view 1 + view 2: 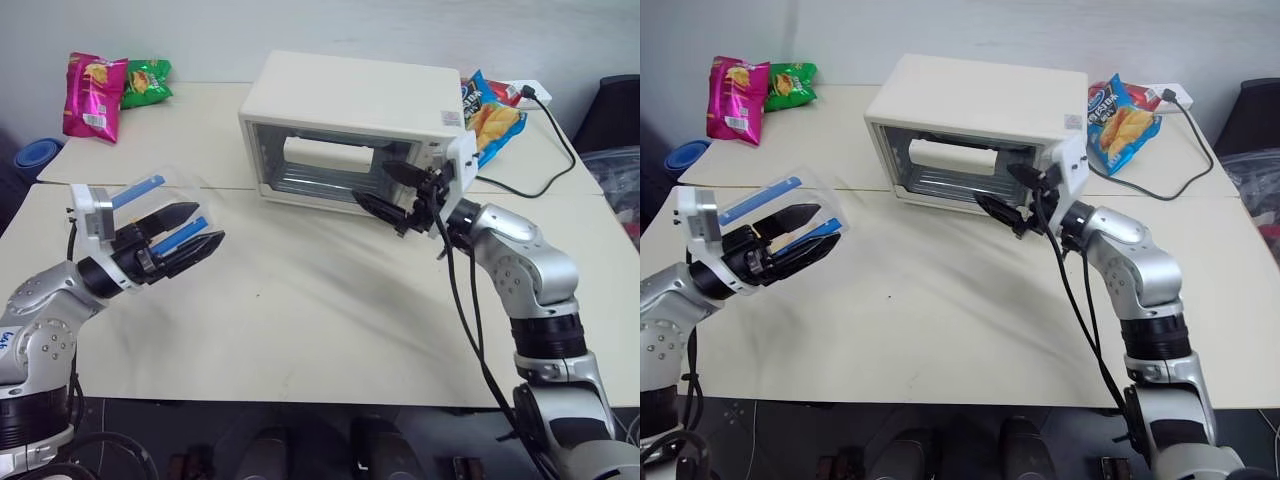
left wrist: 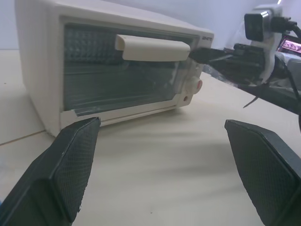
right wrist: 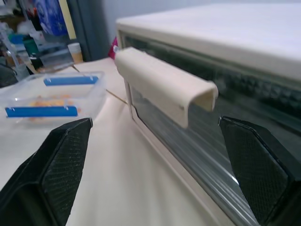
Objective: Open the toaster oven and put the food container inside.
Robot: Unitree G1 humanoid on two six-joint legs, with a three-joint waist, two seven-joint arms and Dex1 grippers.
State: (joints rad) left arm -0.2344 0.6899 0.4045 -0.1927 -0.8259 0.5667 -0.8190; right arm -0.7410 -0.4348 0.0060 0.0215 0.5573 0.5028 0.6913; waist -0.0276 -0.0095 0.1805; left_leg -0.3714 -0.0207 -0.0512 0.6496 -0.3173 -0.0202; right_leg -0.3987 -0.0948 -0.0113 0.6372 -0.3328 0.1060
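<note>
The cream-white toaster oven stands at the back middle of the table with its glass door shut and the handle up. My right gripper is open just in front of the door's right end, close to the handle and touching nothing. The food container, a clear box with two blue clip bars, lies on the table at the left. My left gripper hovers open over the container, with nothing between its fingers.
Pink and green snack bags lie at the back left. A blue snack bag lies right of the oven, and a black cable runs across the table's right side. A blue dish sits off the left edge.
</note>
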